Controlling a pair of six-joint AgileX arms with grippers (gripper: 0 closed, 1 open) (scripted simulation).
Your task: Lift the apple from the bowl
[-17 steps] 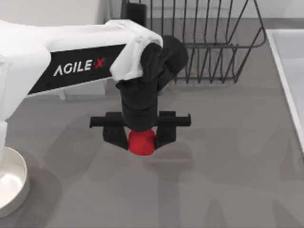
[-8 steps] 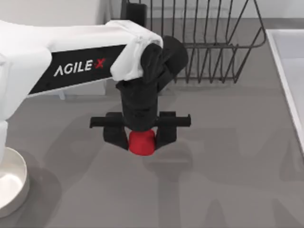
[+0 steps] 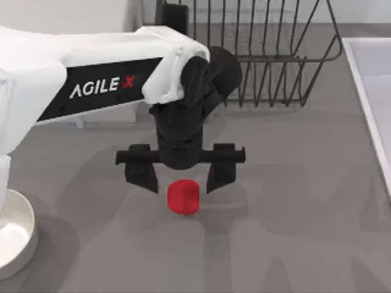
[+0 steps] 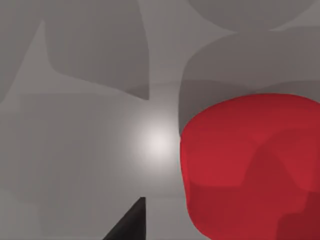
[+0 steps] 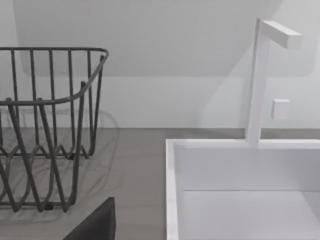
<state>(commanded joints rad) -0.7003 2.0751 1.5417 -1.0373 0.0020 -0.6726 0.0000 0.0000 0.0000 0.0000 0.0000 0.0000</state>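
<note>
Top view: smooth red apple (image 3: 184,196)

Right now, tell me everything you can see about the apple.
The apple is a small, bright red, smooth lump, rounded and somewhat cylindrical, with a plain matte look. It lies on the grey table, out of the bowl, which sits at the table's left edge. The left gripper hangs open just above it, fingers apart on either side, not touching it. The left wrist view shows the apple close up.
</note>
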